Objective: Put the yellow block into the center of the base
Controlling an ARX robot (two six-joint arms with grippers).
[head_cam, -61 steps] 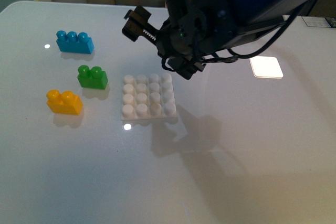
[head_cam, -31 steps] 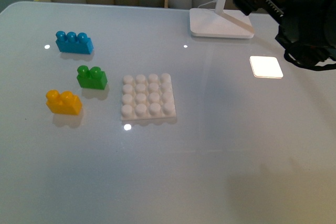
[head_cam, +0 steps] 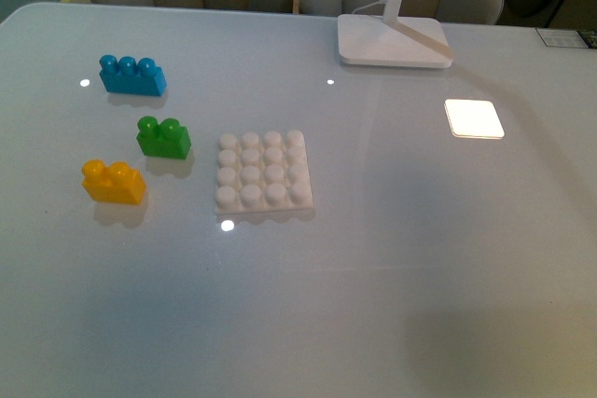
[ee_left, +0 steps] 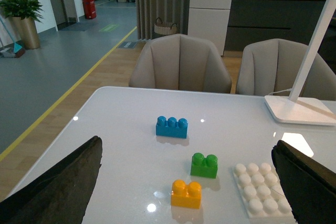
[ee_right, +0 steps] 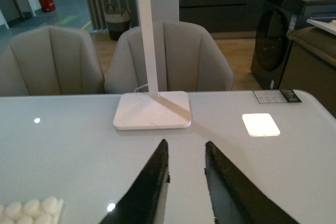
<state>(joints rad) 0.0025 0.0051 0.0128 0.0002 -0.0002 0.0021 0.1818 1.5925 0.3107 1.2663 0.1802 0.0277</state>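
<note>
Nothing done yet. Yellow block (head_cam: 114, 182) sits on the table (head_cam: 420, 258), left of the base (head_cam: 263, 174) and apart from it. I read the left claw (ee_left: 186, 148) wide apart, the right claw (ee_right: 186, 144) narrowly apart, both empty. Pickup and insertion remain.

The left gripper (ee_left: 186, 144) has broad, matte black fingers (ee_left: 58, 192) with a rough grain, the right gripper (ee_right: 186, 142) slim, tapered black ones, one pale along its inner edge
</note>
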